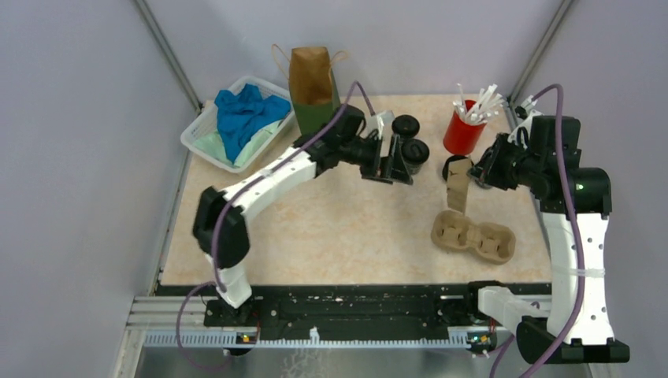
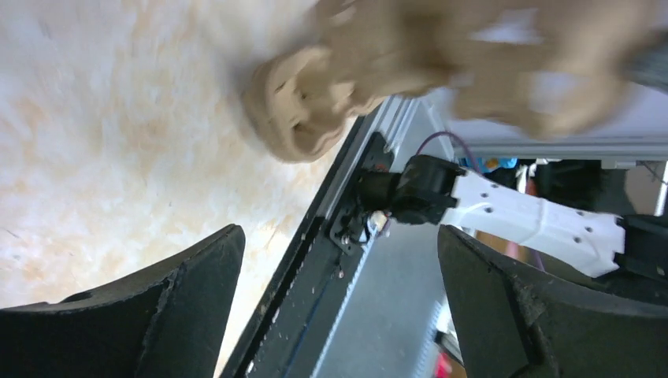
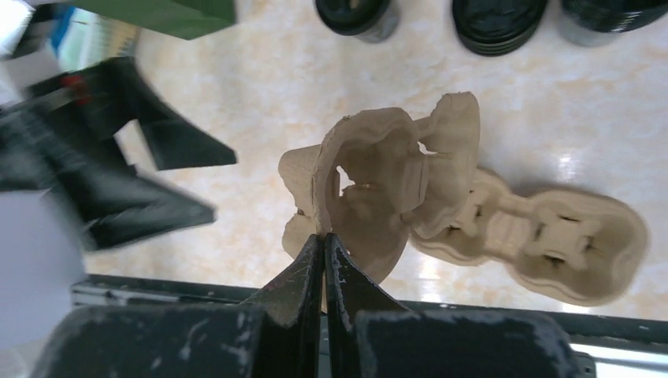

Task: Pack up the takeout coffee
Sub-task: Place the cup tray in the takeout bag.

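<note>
**Top view.** My left claw [image 1: 399, 164] stands wide open and empty, just beside 2 black lidded coffee cups [image 1: 415, 151] at the far middle of the table [image 1: 331, 228], near the paper bag [image 1: 311, 87]. A 3rd cup [image 1: 450, 165] sits by the red cup of sticks [image 1: 462, 132]. My right claw [image 1: 475, 172] pinches a pulp carrier [image 1: 457, 191], which hangs upright near a 2nd carrier [image 1: 473, 239] lying flat.

**Left wrist view.** My fingers [image 2: 189, 299] are spread with nothing between them. A blurred carrier lies beyond.

**Right wrist view.** My jaws are clamped on the pulp carrier's rim. 3 cups line the top edge.
</note>
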Controlling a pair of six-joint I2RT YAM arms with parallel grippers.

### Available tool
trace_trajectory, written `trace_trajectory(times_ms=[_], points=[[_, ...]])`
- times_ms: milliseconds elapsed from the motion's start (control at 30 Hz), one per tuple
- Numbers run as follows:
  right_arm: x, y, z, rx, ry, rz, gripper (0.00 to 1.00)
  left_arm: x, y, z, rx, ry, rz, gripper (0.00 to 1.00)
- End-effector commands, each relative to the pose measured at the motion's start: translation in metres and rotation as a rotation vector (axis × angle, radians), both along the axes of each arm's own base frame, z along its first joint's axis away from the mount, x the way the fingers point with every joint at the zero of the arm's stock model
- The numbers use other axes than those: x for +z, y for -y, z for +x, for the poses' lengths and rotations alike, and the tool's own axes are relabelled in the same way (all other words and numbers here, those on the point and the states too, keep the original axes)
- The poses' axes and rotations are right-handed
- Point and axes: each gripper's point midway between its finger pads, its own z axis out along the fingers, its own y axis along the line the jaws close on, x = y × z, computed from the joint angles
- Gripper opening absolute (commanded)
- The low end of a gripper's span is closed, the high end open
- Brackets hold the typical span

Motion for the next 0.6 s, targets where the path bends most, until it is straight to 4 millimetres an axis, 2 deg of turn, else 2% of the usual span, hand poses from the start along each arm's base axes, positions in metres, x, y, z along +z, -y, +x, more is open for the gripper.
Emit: trace_trajectory(times_ms=[0,133,267,367,433,567], points=[[0.022,-0.031,0.018,0.041,0.068,0.192,0.00,0.103,-0.009,-0.022,0.038,0.397,-0.175,0.98],[0.034,-0.050,0.028,-0.032,0.044,0.412,0.00,0.145,-0.015,-0.028,0.227,0.684,-0.247,0.98],[0.035,-0.061,0.040,-0.125,0.028,0.603,0.00,0.169,-0.024,-0.040,0.333,0.863,-0.338,0.97],[0.033,-0.062,0.046,-0.187,0.002,0.672,0.00,0.163,-0.019,-0.045,0.324,0.928,-0.294,0.90],[0.039,-0.060,0.049,-0.230,0.007,0.708,0.00,0.153,-0.017,-0.042,0.340,0.962,-0.248,0.83],[0.051,-0.057,0.055,-0.281,0.023,0.744,0.00,0.136,-0.014,-0.040,0.365,0.996,-0.216,0.79]])
